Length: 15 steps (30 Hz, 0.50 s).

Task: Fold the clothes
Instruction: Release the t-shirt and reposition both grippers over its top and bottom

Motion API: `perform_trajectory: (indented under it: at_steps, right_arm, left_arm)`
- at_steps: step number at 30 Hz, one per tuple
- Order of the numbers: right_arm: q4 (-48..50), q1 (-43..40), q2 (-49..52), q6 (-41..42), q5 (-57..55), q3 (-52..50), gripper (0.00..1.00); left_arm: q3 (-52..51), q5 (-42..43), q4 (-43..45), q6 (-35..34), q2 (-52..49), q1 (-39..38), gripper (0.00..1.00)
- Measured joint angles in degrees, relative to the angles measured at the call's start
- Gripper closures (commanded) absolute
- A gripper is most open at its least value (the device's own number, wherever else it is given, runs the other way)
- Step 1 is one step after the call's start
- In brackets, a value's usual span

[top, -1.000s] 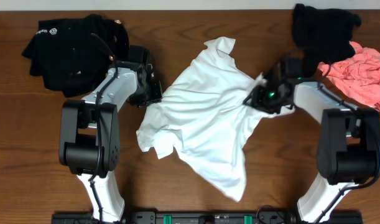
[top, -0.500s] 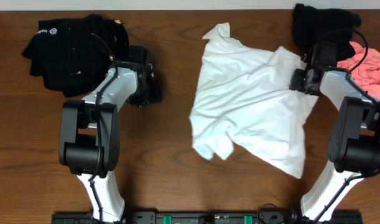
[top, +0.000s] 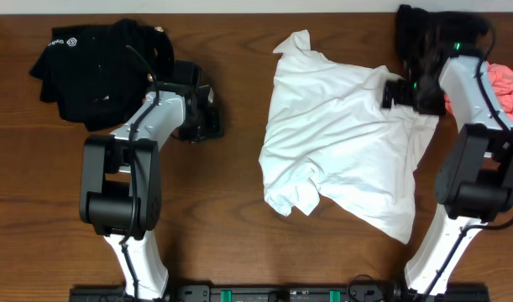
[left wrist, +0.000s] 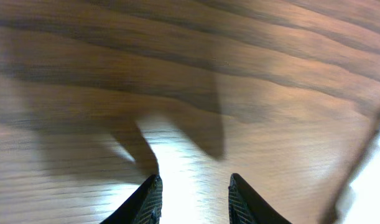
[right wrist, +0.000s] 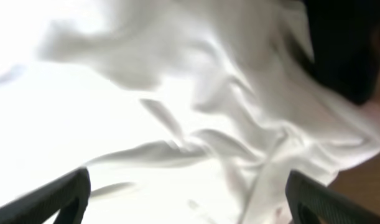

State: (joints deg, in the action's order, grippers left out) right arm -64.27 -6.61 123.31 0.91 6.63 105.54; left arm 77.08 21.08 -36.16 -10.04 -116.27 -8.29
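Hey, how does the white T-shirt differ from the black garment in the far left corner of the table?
The white T-shirt lies loosely spread out, while the black garment is bunched in a heap. The T-shirt covers clearly more tabletop than the black garment. The black garment shows a small white logo; from overhead the T-shirt shows no print. Both lie wrinkled and unfolded on the wooden table.

T-shirt [top: 340,159] between left pile [top: 96,63] and right pile [top: 416,29].

We note the white cotton T-shirt [top: 340,143] dragged rightward over the brown wooden surface [top: 239,218]; the right pincer [top: 395,92] has opened wide.
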Motion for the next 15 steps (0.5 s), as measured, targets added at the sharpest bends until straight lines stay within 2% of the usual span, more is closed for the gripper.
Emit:
perform_trajectory:
  at_steps: [3,7,15]
  right_arm:
    - [-5.6,2.2,-0.1,-1.8,2.1,5.5,0.01]
    - [-10.3,6.7,-0.2,-4.2,3.5,7.7,0.01]
    - [-11.9,17.7,-0.2,-5.6,4.4,7.7,0.01]
  left_arm:
    - [0.0,5.0,0.3,2.1,0.0,0.0,0.64]
    - [0.0,11.0,0.9,4.5,0.0,0.0,0.65]
    - [0.0,14.8,1.7,5.9,1.1,3.4,0.65]
